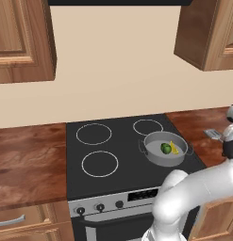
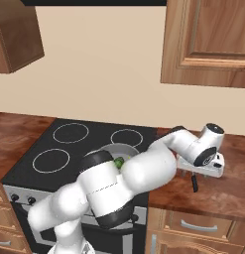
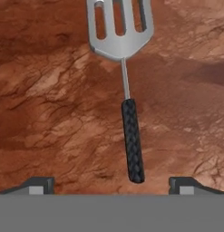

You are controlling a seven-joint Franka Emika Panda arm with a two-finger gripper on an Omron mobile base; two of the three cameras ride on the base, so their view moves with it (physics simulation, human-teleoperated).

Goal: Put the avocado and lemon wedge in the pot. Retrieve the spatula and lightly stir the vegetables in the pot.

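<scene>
Slotted steel spatula [image 3: 124, 68] — ribbed black handle, wood-grain counter [image 3: 50, 113]

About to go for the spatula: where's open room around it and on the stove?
Bare counter surrounds the spatula. The stove's left burner rings are free. Crowded: the front right ring, under the pot with avocado and lemon wedge.

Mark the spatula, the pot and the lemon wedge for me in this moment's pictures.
spatula [image 3: 132, 140]: hand view, on its black textured handle.
pot [image 1: 158, 158]: left base view, on its grey outer wall, front side.
lemon wedge [image 1: 174, 148]: left base view, on the yellow piece inside the pot.
</scene>
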